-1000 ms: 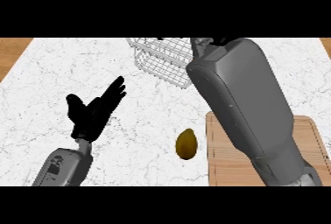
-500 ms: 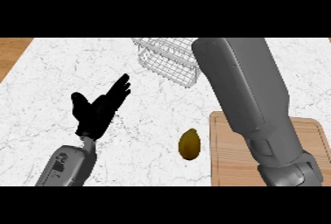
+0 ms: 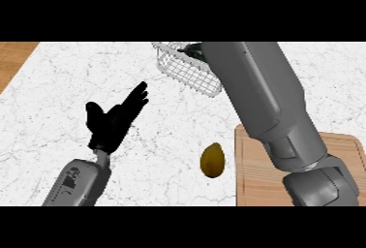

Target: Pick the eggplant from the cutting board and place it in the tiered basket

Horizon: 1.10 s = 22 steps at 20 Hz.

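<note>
The white wire tiered basket [image 3: 184, 71] stands at the counter's far edge. My right forearm [image 3: 265, 106] reaches up from the lower right across the cutting board [image 3: 342, 170] to the basket. Of my right hand [image 3: 191, 48] nothing shows. Part of the eggplant shows at the basket, beside the right forearm. At the left, above the marble, my left hand [image 3: 113, 122] rests open with its fingers pointing up and right, holding nothing.
An olive-yellow oval fruit [image 3: 211, 160] lies on the white marble counter [image 3: 64, 97] just left of the wooden cutting board. A strip of wood surface [image 3: 14, 53] shows at the far left corner.
The right forearm has pushed farther over the basket, and the black hand seen at the top a second ago is now hidden. The left hand drifted slightly to the right.
</note>
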Motion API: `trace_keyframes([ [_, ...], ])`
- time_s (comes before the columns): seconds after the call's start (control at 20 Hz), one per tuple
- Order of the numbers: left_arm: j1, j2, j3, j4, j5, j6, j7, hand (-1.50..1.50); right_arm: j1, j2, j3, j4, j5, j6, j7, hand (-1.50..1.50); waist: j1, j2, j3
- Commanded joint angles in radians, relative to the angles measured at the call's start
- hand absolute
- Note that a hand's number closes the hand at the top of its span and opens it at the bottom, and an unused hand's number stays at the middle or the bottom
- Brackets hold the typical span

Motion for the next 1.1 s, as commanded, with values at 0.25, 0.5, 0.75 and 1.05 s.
trace_keyframes([
  [0.25,0.006,0.004,0.033,0.015,-0.002,0.027,0.01,0.0,-0.134,0.003,-0.049,0.192,0.122,-0.331,0.074,-1.5,-0.053,-0.018,-0.001],
  [0.5,0.082,0.018,0.044,-0.009,0.005,0.019,-0.018,0.0,-0.122,0.003,-0.057,0.215,0.192,-0.447,0.248,-1.5,-0.092,-0.042,-0.001],
  [0.75,0.102,0.02,0.066,-0.04,0.004,0.05,0.022,0.0,-0.06,0.003,0.018,0.086,0.201,-0.308,0.327,-1.5,-0.15,-0.06,0.002],
  [1.05,0.127,0.056,0.111,-0.015,0.032,0.017,-0.003,0.0,0.114,0.003,0.198,-0.176,0.037,-0.128,0.327,-1.5,-0.187,-0.085,0.004],
])
